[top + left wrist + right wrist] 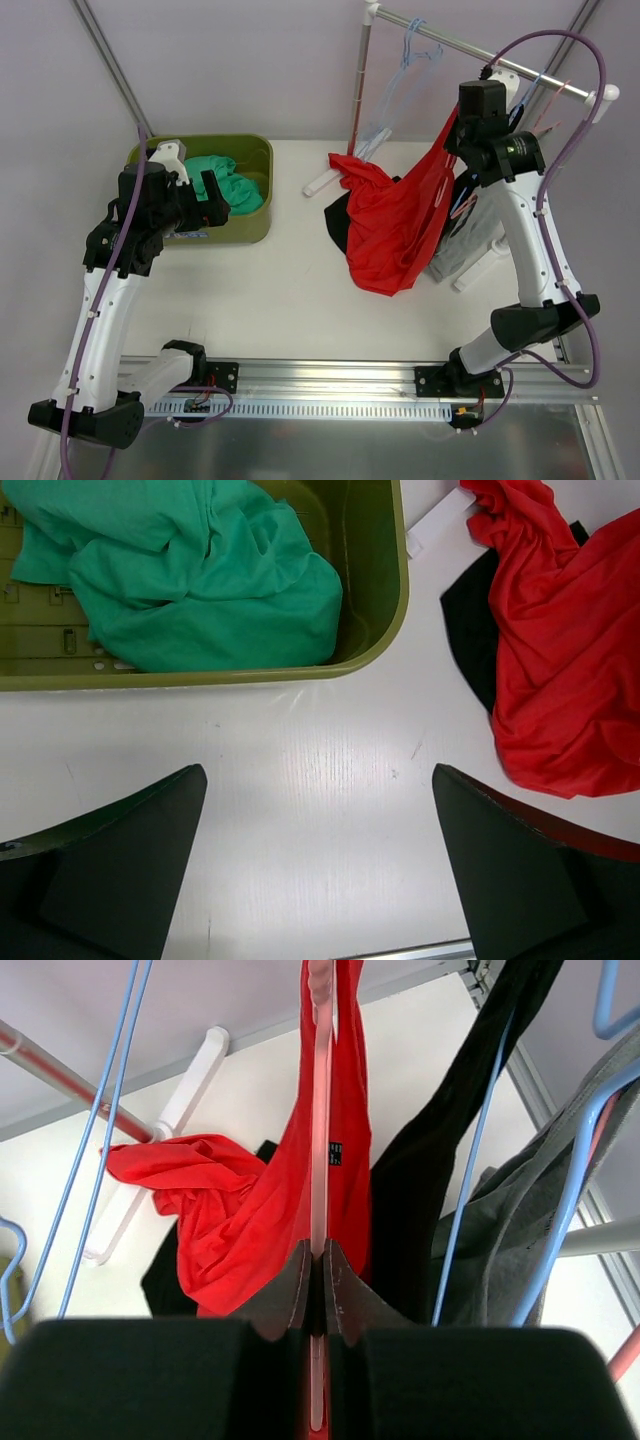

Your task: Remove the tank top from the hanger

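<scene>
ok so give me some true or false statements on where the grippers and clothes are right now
1. The right gripper is shut on the pink hanger. True.
2. The left gripper is holding the green cloth. False: it is open and empty above the table, and the green cloth lies in the bin.
3. The red tank top lies wholly on the table, free of the hanger. False: its upper part hangs on the hanger at the right gripper, and only its lower part droops onto the table.
4. A black garment lies partly under the red tank top. True.
</scene>
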`<move>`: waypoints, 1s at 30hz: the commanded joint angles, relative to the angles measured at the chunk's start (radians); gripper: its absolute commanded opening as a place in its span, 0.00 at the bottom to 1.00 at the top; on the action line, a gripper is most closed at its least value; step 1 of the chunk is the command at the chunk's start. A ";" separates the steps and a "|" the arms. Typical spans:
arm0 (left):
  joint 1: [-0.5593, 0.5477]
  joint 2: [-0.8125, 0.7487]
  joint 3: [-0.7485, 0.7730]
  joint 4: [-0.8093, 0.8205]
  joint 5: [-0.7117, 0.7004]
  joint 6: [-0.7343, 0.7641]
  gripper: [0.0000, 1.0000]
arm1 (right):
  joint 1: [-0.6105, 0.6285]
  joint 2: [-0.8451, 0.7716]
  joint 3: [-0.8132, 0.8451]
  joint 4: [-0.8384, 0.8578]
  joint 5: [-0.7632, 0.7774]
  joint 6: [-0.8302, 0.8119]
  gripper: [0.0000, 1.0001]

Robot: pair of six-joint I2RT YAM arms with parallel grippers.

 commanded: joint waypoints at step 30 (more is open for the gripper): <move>-0.292 0.221 0.523 0.204 0.395 0.031 0.99 | 0.000 -0.801 -0.328 0.060 -0.755 -0.166 0.00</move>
